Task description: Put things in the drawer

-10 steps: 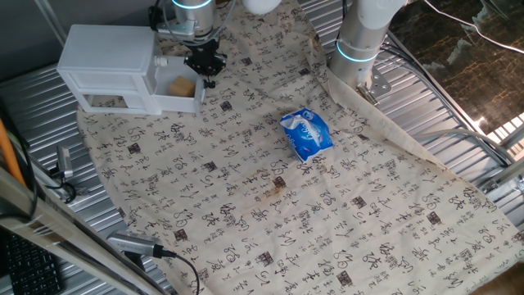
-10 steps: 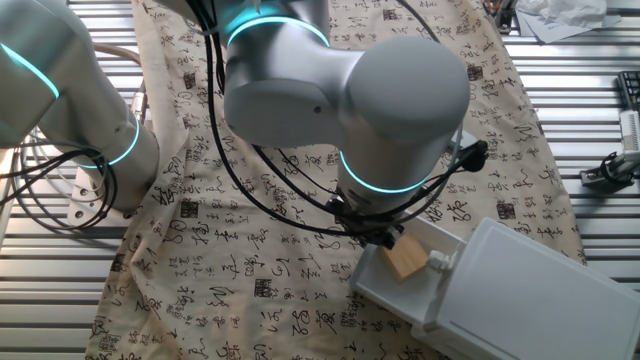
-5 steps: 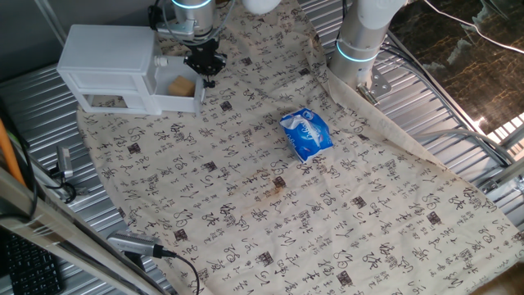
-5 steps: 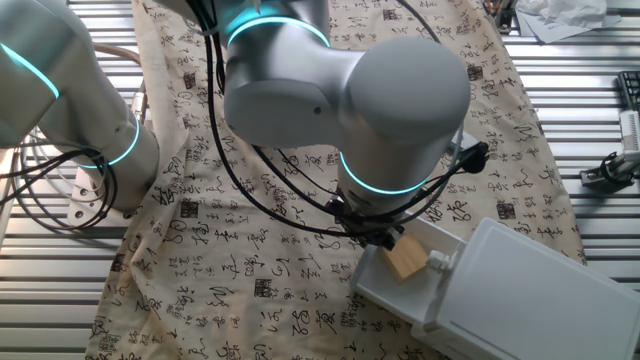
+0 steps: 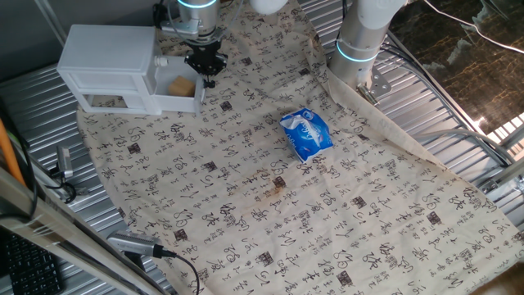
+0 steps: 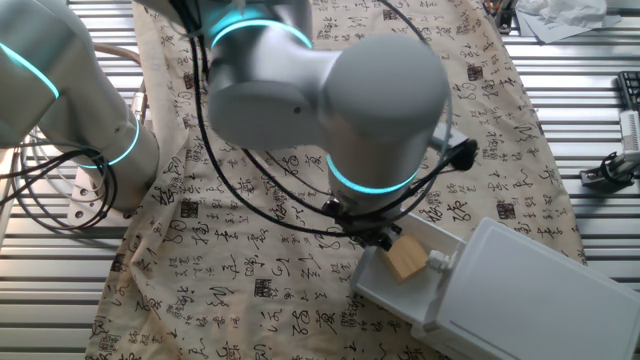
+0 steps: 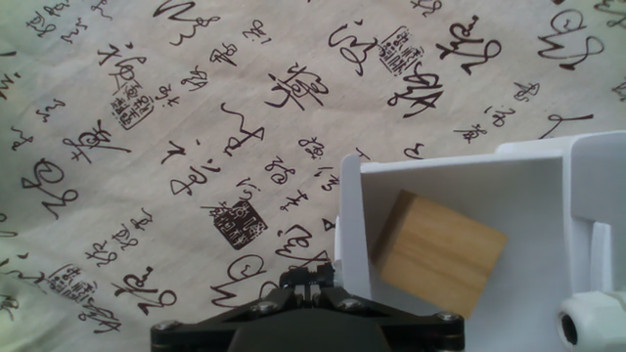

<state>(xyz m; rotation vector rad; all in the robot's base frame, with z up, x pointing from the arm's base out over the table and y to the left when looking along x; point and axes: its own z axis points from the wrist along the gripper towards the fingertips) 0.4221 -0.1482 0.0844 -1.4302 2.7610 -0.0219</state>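
The light-tan wooden block [image 5: 180,84] lies inside the open white drawer [image 5: 182,103], which is pulled out of the white cabinet [image 5: 106,57]. It also shows in the other fixed view [image 6: 405,260] and in the hand view [image 7: 437,252], tilted inside the drawer's wall [image 7: 349,225]. My gripper [image 5: 205,69] is shut and empty, just outside the drawer's front wall, low over the cloth. In the hand view my closed gripper [image 7: 311,284] sits beside the drawer's corner. The drawer's knob is in sight.
A blue packet [image 5: 305,133] lies on the printed cloth [image 5: 246,205] near the middle. A second arm's base [image 5: 357,49] stands at the far right. Ribbed metal table surface surrounds the cloth. Clamps and cables [image 5: 135,244] lie at the near left edge.
My arm has shifted slightly; the gripper stays shut beside the drawer front. The block and drawer have not moved.
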